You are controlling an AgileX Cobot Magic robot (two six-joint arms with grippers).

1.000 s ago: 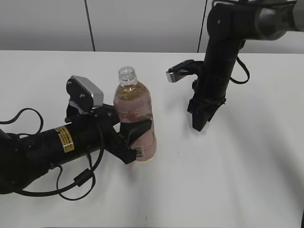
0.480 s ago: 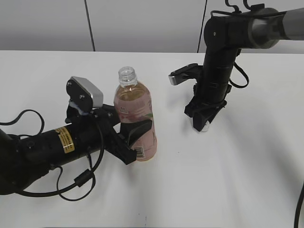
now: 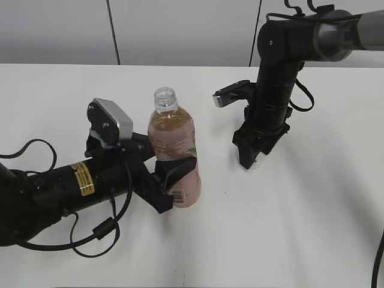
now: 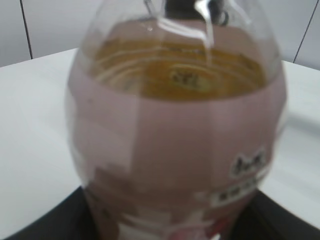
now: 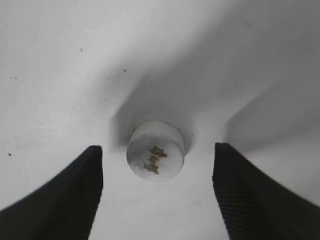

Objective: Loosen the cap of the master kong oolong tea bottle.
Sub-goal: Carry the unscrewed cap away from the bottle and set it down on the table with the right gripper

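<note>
We see the master kong oolong tea bottle (image 3: 175, 155) standing upright on the white tabletop (image 3: 300, 228), left of centre in the exterior view, its neck open and bare of any cap. The left pincer (image 3: 174, 180) is opening around the lower half of the bottle, across the pale pink label, with one dark finger in front and the other behind. In the left wrist view the bottle (image 4: 175, 140) fills nearly the whole picture (blurred, so the print cannot be read), amber tea showing above the label.

The cap (image 5: 155, 157) lies on the tabletop well apart from the bottle, to its right, top face up with a small dark mark on it. The right pincer (image 5: 157, 192) hangs directly over it, pointing down, its two ribbed fingers (image 5: 65, 195) spread wide on either side of the cap and touching neither side of it. In the exterior view we find only a small white edge of the cap (image 3: 257, 165) showing beneath the right pincer (image 3: 252, 157), at the tabletop.
</note>
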